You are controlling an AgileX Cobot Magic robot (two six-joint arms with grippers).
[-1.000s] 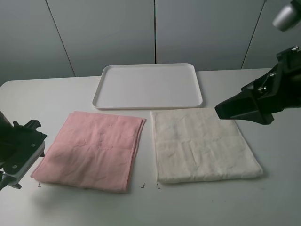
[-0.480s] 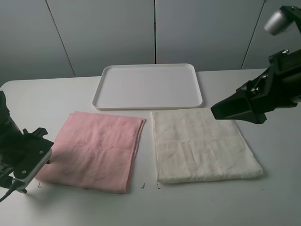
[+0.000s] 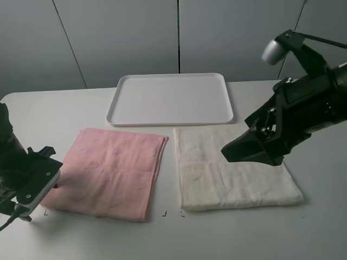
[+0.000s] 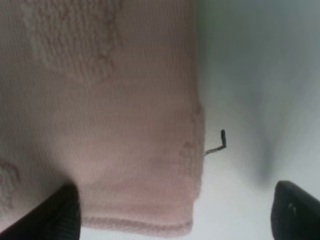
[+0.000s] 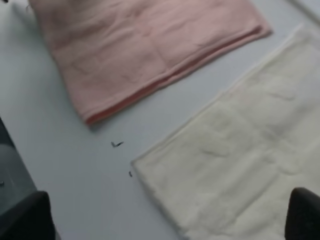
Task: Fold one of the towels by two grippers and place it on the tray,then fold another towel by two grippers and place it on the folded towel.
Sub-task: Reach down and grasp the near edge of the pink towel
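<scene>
A pink towel (image 3: 111, 172) lies flat at the front left of the table, and a white towel (image 3: 233, 169) lies flat at the front right. A white tray (image 3: 171, 116) stands empty behind them. My left gripper (image 3: 39, 187) hangs low over the pink towel's near left corner. In the left wrist view it (image 4: 175, 215) is open, with that corner (image 4: 125, 150) between its fingertips (image 4: 62, 210). My right gripper (image 3: 232, 151) hovers above the white towel's middle. In the right wrist view it (image 5: 165, 220) is open and empty over the white towel (image 5: 240, 150), with the pink towel (image 5: 140, 50) beyond.
Small black marks (image 3: 164, 214) sit on the white table near the towels' front corners; one shows in the left wrist view (image 4: 220, 142). A grey panelled wall (image 3: 179, 38) stands behind the table. A narrow strip of bare table (image 3: 169, 173) separates the two towels.
My right arm has swung left and lower, from beside the white towel's far right corner to above its middle. My left gripper moved slightly toward the pink towel's corner, then held still.
</scene>
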